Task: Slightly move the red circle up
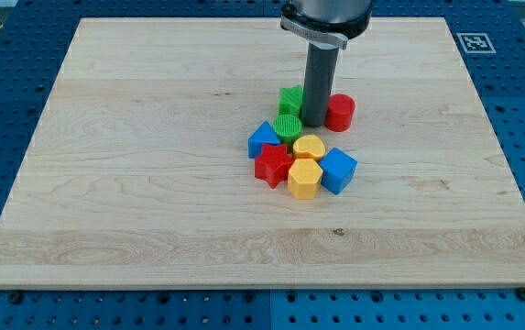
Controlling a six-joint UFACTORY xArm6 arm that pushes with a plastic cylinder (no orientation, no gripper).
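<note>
My tip (315,123) (a bare rod, nothing held) sits just left of the red circle (340,112), beside the green star (291,99).

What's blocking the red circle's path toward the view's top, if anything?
Nothing visible. The board above the red circle is bare. My tip sits right beside it on the view's left, between it and the green block, not above it.
</note>
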